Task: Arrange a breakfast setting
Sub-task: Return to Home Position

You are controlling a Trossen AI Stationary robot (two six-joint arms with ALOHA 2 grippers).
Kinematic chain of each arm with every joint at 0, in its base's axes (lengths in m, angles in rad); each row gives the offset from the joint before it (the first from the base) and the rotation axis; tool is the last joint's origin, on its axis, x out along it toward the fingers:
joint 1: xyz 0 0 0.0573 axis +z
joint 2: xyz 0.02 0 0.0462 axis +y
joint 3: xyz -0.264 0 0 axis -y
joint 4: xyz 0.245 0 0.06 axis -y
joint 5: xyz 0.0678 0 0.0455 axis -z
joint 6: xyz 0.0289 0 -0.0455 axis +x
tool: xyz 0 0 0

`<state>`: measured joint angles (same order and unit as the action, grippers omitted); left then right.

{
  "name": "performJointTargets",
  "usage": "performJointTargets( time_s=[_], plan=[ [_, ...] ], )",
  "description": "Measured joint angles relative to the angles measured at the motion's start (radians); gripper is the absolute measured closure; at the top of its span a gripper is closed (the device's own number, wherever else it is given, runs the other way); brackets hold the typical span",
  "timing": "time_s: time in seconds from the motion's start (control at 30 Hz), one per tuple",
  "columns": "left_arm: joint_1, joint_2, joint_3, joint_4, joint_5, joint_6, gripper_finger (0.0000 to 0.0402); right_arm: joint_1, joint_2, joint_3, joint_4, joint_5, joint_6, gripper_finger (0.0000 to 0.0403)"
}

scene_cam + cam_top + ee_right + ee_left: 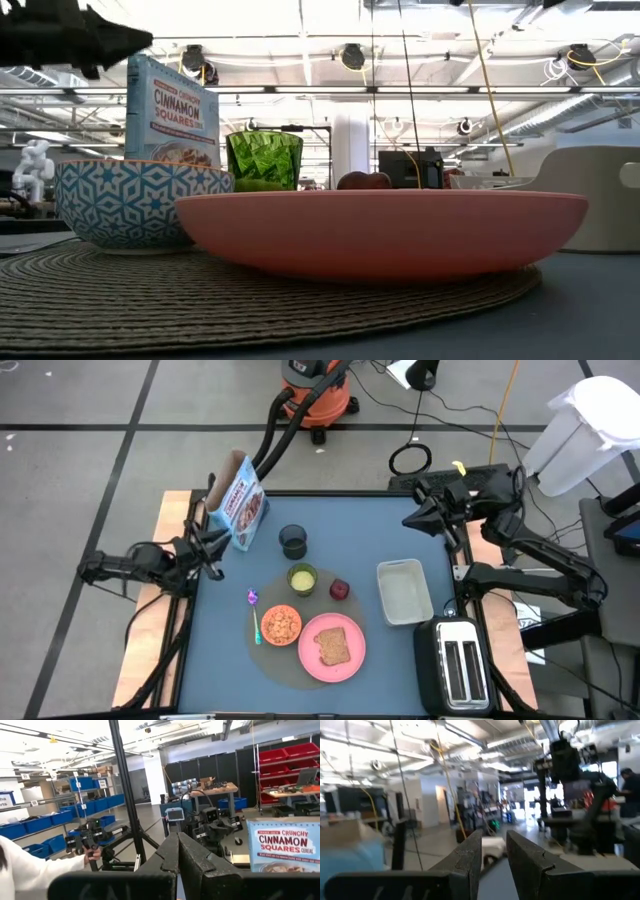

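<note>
Black toaster (pixel 458 663), pale tub (pixel 400 565) beside grey mat (pixel 283 660), left hand (pixel 494 840) parted, right hand (pixel 177 841) closed.

You get flat, even overhead light in the high view: the blue surface (pixel 218 665) shows no glare, and shadows beside the pink plate (pixel 331 649) and cereal box (pixel 240 502) are short and soft. The low view is backlit. The ceiling lights (pixel 250 20) blow out white behind the green cup (pixel 264 160), the plate's near wall sits in shade, and the grey mat (pixel 150 300) blurs close to the lens. The left wrist view is smeared all over, with the left end effector (pixel 494 837) a dark silhouette. The right wrist view is bright with a washed-out ceiling, and the right end effector (pixel 177 837) is dark and soft.
</note>
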<state>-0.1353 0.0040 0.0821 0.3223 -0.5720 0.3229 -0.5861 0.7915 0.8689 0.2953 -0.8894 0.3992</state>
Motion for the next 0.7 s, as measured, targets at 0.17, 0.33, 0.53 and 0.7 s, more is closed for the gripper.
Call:
performJointTargets(
  time_s=[0.17, 0.33, 0.53, 0.7],
  plan=[
    [0.042, 0.000, -0.036, -0.021, 0.057, -0.086, 0.0305, 0.000, 0.010, -0.021, 0.030, 0.019, 0.001, 0.0403],
    [0.071, 0.000, -0.043, -0.051, 0.128, -0.142, 0.0305, 0.036, 0.026, -0.025, 0.029, 0.085, 0.036, 0.0403],
    [0.092, 0.000, -0.043, -0.122, 0.227, -0.212, 0.0305, 0.134, 0.051, -0.025, 0.029, 0.140, -0.060, 0.0403],
    [0.098, 0.000, -0.043, -0.184, 0.259, -0.278, 0.0305, 0.219, 0.084, -0.025, 0.001, 0.230, -0.136, 0.0403]
  ],
)
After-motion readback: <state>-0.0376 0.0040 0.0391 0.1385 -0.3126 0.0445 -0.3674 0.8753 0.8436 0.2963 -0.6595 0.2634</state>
